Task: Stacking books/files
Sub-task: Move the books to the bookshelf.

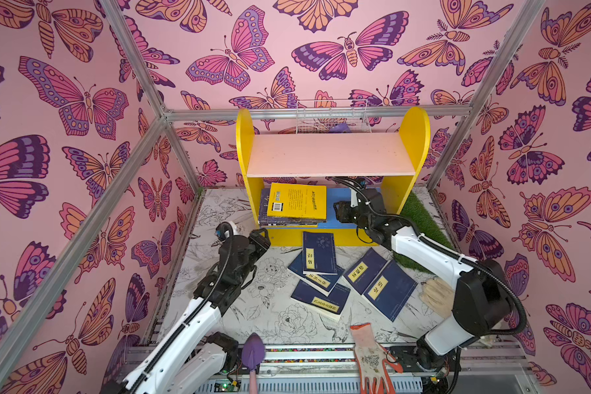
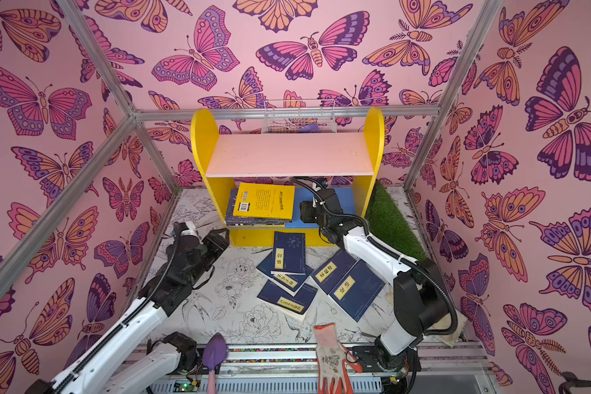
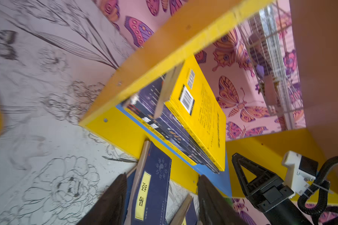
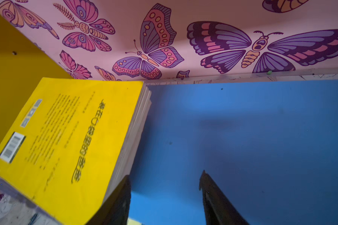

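**Both grippers spread, empty, at the shelf**

The right gripper point(image 4: 165, 175) holds its two dark, wedge-shaped fingers apart with nothing between them. It is over the smooth blue lower board point(image 4: 242, 136) of the yellow bookshelf point(image 1: 413, 136), just beside the stack of books point(image 1: 287, 222). The left gripper point(image 3: 162, 175), its fingers also apart and empty, hangs off the shelf's front left corner, above the table point(image 1: 270, 317).

The stack lies flat at the left end of the lower board. On top is a yellow paperback point(image 1: 297, 201), matte back cover up, with a barcode patch. Its long axis runs along the shelf, slightly skewed against the darker, glossier covers beneath.

Five thin navy books point(image 1: 391, 290) with rectangular yellow title labels lie on the table, a white sheet printed with line-drawn flowers. The rearmost navy book point(image 1: 318, 252) points its long axis at the shelf, its far end close to the front board, and rests on two overlapping ones turned diagonally. The other two lie side by side, also diagonal, nearer the right arm.
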Action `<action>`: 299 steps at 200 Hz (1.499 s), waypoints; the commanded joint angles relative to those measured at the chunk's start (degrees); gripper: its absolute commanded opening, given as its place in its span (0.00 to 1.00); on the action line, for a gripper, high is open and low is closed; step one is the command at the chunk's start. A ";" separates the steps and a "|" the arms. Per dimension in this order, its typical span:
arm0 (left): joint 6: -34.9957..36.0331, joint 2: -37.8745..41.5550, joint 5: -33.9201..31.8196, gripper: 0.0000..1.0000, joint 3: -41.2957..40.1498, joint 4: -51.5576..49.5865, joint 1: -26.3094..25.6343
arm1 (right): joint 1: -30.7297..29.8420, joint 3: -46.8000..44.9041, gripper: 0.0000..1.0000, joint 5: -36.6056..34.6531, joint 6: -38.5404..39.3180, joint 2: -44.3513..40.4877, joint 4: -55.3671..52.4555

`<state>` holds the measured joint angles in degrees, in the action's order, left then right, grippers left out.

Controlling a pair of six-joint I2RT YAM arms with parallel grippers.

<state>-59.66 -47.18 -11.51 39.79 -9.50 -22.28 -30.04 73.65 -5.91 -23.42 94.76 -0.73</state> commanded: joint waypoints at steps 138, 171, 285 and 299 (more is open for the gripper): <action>-4.28 4.32 1.28 0.60 -3.30 -12.69 7.93 | -0.41 31.12 0.57 8.12 2.31 24.30 -11.29; -2.98 -2.27 9.73 0.60 -4.28 -4.68 7.93 | -2.03 33.34 0.57 7.94 -1.05 26.02 -11.37; 0.06 -22.23 16.68 0.52 2.51 14.15 7.69 | -3.09 31.56 0.57 8.89 -1.12 23.97 -11.40; 0.00 -24.07 16.34 0.51 3.67 14.32 7.73 | -3.05 31.47 0.58 9.25 -0.92 23.98 -11.44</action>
<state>-60.45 -68.97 5.58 41.28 2.13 -14.63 -30.44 104.64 -0.45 -24.38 120.22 -14.31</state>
